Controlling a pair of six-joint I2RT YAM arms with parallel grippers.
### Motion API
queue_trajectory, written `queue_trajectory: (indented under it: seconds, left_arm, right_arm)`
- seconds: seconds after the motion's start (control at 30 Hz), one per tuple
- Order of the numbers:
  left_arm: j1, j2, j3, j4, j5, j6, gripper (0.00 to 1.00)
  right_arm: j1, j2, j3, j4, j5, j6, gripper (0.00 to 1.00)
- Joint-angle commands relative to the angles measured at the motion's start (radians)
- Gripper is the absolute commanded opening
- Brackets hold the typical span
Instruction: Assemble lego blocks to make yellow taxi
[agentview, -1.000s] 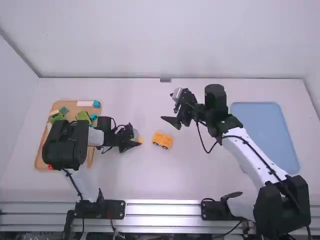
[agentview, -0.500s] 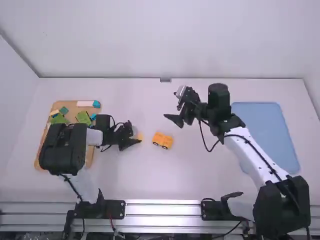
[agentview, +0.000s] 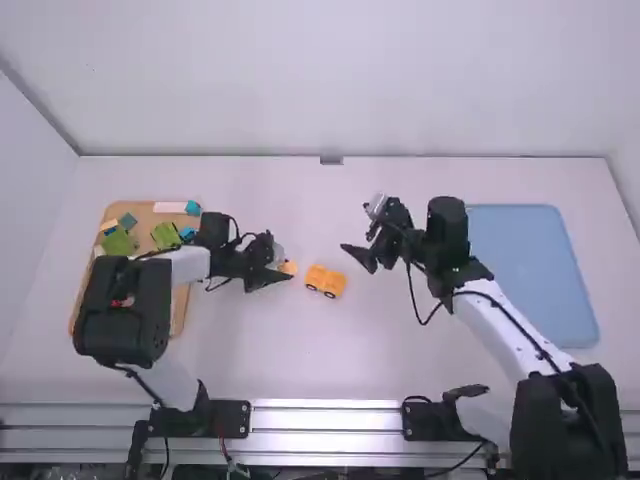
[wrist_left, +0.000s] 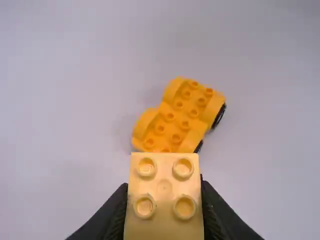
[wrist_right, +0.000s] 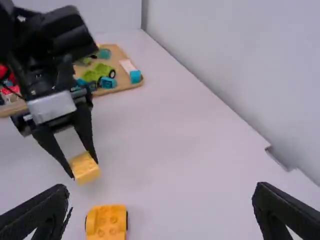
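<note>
Left arm (agentview: 185, 265), bent and reaching inward: the left claw (agentview: 284, 272) grips a yellow block (wrist_left: 164, 200), studs exposed. Right arm (agentview: 500, 315), outstretched and angled inward: the right claw (agentview: 357, 258) stands wide. Between the claws, a yellow wheeled base (agentview: 325, 281) rests on the tabletop (agentview: 260, 350).

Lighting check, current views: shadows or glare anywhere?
Left wrist view: faint soft shadow beside the yellow car base, pale sheen on the four-stud yellow brick; high view: bright streaks on the metal rail; right wrist view: diffuse light on the white table, no harsh glare.
</note>
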Motion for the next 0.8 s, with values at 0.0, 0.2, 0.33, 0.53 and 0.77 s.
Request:
queue_trajectory:
  seconds: [0.0,0.2,0.33,0.53,0.77]
  left_arm:
    - [-0.025,-0.015,0.046,-0.047,-0.008,0.076,0.1]
    - [-0.035,-0.015,0.097,-0.106,-0.018,0.096,0.08]
    - [-0.026,-0.015,0.097,-0.104,-0.015,0.096,0.08]
    - [-0.042,-0.014,0.095,-0.122,-0.014,0.093,0.09]
    - [-0.04,-0.014,0.096,-0.13,-0.014,0.092,0.08]
  right_arm:
    - [0.029,0.021,-0.109,0.115,-0.009,0.103,0.98]
    - [0.069,0.203,-0.268,0.521,-0.002,0.14,0.98]
    - [0.076,0.298,-0.333,0.66,-0.003,0.068,0.98]
    - [0.089,0.48,-0.288,0.69,-0.009,0.054,0.98]
    - [0.097,0.687,-0.172,0.725,-0.01,0.004,0.98]
